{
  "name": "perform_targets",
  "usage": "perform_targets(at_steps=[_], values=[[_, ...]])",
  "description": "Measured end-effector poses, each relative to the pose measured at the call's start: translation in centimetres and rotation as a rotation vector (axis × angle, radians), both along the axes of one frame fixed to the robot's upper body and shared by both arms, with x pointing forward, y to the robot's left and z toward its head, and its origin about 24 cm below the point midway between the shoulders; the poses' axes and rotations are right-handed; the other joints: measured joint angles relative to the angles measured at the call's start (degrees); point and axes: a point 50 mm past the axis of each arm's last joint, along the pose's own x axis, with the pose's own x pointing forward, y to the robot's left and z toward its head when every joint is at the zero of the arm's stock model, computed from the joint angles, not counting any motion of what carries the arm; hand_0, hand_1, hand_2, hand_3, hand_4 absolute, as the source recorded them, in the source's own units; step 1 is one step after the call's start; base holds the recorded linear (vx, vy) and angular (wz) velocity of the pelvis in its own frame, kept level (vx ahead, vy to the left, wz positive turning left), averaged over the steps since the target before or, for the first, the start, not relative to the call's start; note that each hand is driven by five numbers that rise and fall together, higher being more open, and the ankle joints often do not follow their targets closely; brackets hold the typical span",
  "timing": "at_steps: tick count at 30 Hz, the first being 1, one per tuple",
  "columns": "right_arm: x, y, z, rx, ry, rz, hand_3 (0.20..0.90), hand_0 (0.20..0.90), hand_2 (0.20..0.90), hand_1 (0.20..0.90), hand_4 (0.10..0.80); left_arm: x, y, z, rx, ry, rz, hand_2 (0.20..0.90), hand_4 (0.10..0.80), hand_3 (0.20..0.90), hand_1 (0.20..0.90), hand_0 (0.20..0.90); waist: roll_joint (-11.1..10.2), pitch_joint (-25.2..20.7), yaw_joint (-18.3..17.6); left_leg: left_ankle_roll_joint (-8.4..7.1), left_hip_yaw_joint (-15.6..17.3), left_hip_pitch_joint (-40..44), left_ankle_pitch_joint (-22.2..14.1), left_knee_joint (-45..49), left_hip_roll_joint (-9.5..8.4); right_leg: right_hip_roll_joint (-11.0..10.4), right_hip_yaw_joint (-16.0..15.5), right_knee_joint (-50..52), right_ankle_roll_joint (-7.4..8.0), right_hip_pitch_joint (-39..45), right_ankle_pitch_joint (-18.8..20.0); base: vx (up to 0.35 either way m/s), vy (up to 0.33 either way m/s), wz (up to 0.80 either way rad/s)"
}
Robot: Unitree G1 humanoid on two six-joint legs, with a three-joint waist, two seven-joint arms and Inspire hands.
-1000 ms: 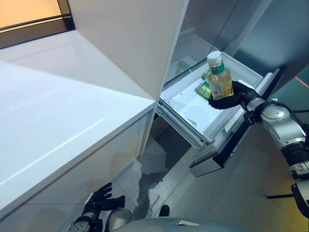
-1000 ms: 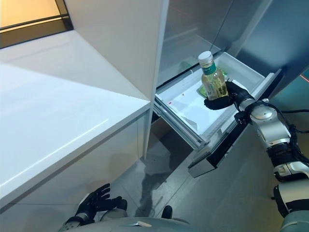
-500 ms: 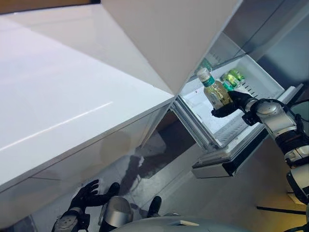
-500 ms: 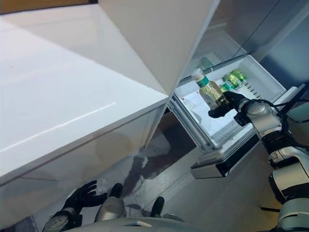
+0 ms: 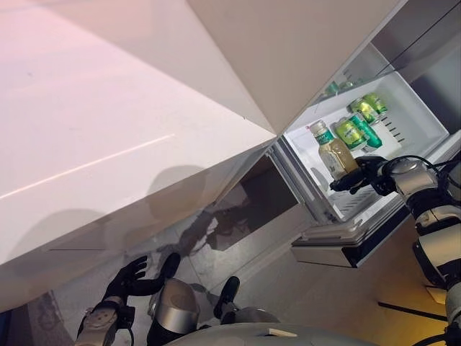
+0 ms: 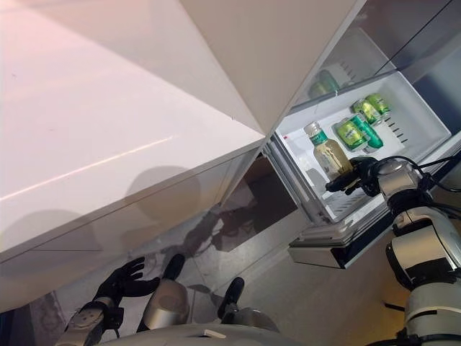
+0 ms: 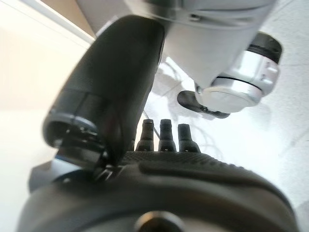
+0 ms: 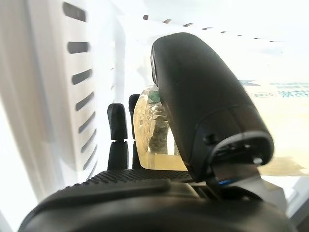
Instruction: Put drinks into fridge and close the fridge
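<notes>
- Left hand (image 5: 124, 277): at 7 o'clock in the eye views, hanging low over the floor beside the white counter (image 5: 108, 137). Fingers spread and relaxed, holding nothing; idle.
- White counter: fills the 9 to 12 o'clock part of the view; nothing stands on the part that shows.
- Fridge drawer (image 6: 425, 140): pulled out at 3 o'clock, a white bin with slotted walls, under the closed fridge doors. Not yet closed.
- Tea bottle (image 5: 335, 151): clear plastic, amber drink, white cap, green neck band. Held tipped far over, close to lying on its side, over the near end of the drawer; whether its base touches the drawer floor cannot be told.
- Handling, judged: full, so moderately heavy; the thin wall gives under a squeeze and the smooth label may slip. Best hold is round the lower body, as now, keeping the weight low.
- Green cans (image 6: 360, 124): several lying on their sides at the far end of the drawer, at 2 o'clock from the bottle and apart from it.
- Right hand (image 5: 358, 175): at 3 o'clock, thumb and fingers curled round the bottle's lower body; the right wrist view shows the thumb across the label.
</notes>
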Motion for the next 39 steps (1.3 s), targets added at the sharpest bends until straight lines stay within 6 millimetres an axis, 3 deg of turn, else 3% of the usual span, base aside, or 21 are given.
perform_targets(at_steps=[14,33,34,36,38,39], values=[[-0.2,1.5,-2.8,0.011,0.137,0.033,0.200,0.300,0.300,0.300,0.100,-0.2,0.4,-0.1,0.030,0.034,0.036,0.900,0.800,0.900,0.900,0.900,0.0,0.0,2.1,-0.04,-0.5,-0.2,0.0,0.1,-0.07,-0.1,-0.5,0.0,0.00,0.2,0.0,0.033,-0.002,0.01],[-0.1,0.6,-1.6,-0.020,0.146,-0.058,0.200,0.300,0.300,0.300,0.100,0.0,0.3,0.0,0.028,0.028,0.030,0.900,0.800,0.900,0.900,0.900,1.4,2.8,3.4,-0.21,-2.1,-1.8,0.0,1.4,-0.31,-0.1,-2.1,0.0,-0.01,0.0,0.0,0.005,0.008,0.04],[-0.1,0.6,-1.6,-0.019,0.148,-0.060,0.216,0.314,0.314,0.314,0.116,0.0,0.3,0.0,0.028,0.030,0.026,0.900,0.800,0.900,0.900,0.900,1.4,2.8,3.4,-0.22,-2.1,-1.8,0.0,1.4,-0.33,-0.2,-2.1,0.0,-0.01,0.0,0.0,0.093,0.059,0.02],[-0.2,0.4,-1.6,-0.018,0.158,-0.079,0.488,0.547,0.547,0.547,0.388,0.8,0.0,0.4,0.021,0.035,0.013,0.900,0.800,0.900,0.900,0.900,1.4,2.8,3.7,-0.21,-2.2,-1.8,0.0,1.4,-0.39,-0.2,-2.1,0.0,-0.02,0.0,0.0,0.099,0.033,0.02],[-0.3,0.2,-1.4,0.000,0.172,-0.090,0.571,0.618,0.618,0.618,0.471,1.8,0.0,0.8,0.018,0.037,0.011,0.900,0.800,0.900,0.900,0.900,1.4,2.8,3.6,-0.20,-2.4,-1.8,0.1,1.4,-0.48,-0.3,-2.1,0.0,-0.02,0.1,0.0,0.041,0.045,0.02],[-0.3,0.2,-1.3,0.006,0.178,-0.088,0.840,0.848,0.848,0.848,0.740,2.3,0.0,1.0,0.019,0.039,0.010,0.900,0.800,0.900,0.900,0.900,1.4,2.8,3.6,-0.19,-2.5,-1.8,0.1,1.5,-0.51,-0.3,-2.1,0.0,-0.03,0.1,0.0,0.009,0.033,0.01]])
